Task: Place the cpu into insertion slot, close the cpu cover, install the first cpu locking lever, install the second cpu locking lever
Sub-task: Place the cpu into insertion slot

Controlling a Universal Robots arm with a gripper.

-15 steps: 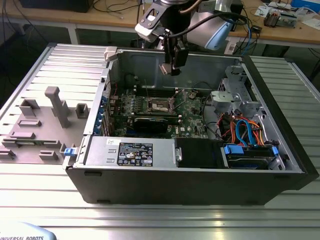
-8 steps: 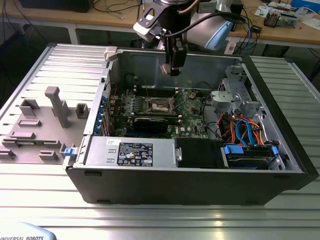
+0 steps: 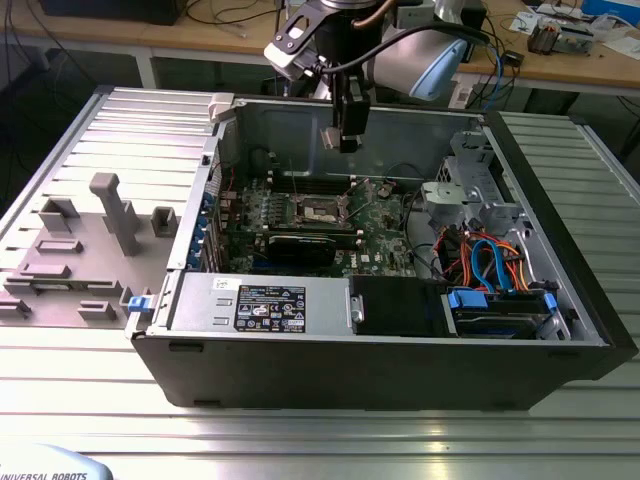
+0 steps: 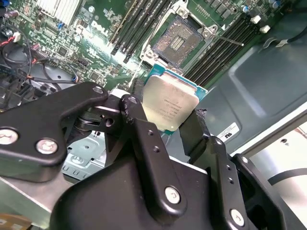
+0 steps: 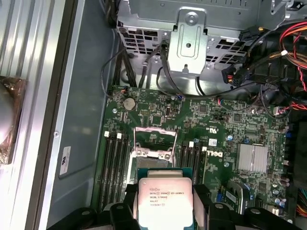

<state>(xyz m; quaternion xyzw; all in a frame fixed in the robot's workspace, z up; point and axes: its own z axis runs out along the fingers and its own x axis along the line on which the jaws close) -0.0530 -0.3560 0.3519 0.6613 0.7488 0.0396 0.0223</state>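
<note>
My gripper [image 3: 347,135] hangs above the open computer case, over the motherboard. It is shut on the cpu [image 4: 170,103], a flat square chip with a silvery top, pinched at two opposite edges by the black fingers [image 4: 134,112]. In the first wrist view the cpu [image 5: 163,199] sits between the fingertips, above the board. The insertion slot [image 4: 180,40] lies uncovered below it, dark with a silver rim, also seen from outside as the insertion slot [image 3: 318,208]. The cpu cover [image 5: 144,152] stands swung open as a silver frame. A thin lever [image 4: 230,42] sticks out beside the slot.
Memory slots [image 5: 112,167] flank the socket on both sides. A black card [image 3: 300,245] lies just in front of it, a silver heatsink [image 5: 252,158] to one side. A drive cage [image 3: 470,190] with red and blue cables [image 3: 485,260] fills the exterior view's right.
</note>
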